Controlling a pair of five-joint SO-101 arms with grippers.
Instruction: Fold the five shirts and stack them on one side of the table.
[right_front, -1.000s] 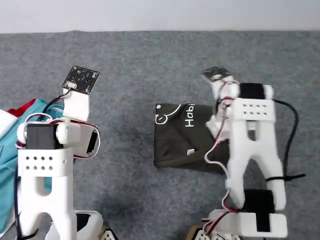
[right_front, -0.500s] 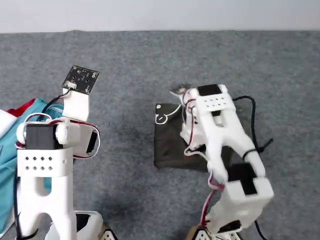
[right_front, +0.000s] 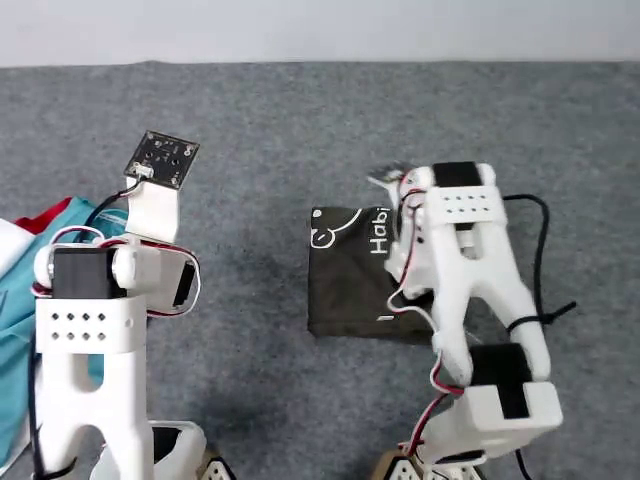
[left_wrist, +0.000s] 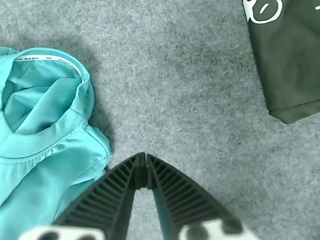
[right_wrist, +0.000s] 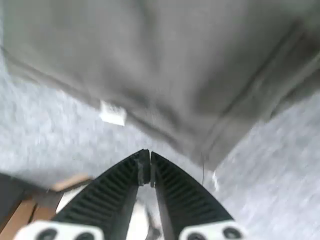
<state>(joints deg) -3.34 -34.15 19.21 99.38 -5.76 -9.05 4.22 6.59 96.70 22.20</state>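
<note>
Jaws pressed together, empty, on left gripper and right gripper | dark shirt folded just ahead of right jaws, teal shirt beside left | right arm swung across dark shirt, shirt's front fold shifted slightly | fold likely finished; stacking awaits.

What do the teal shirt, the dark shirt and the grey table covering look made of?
Teal shirt: smooth, slightly shiny knit, perhaps synthetic; its soft folds catch light. Dark shirt: matte, probably cotton jersey, with white print. Table covering: grey felt or short carpet, judging by its speckled, fuzzy grain.
</note>
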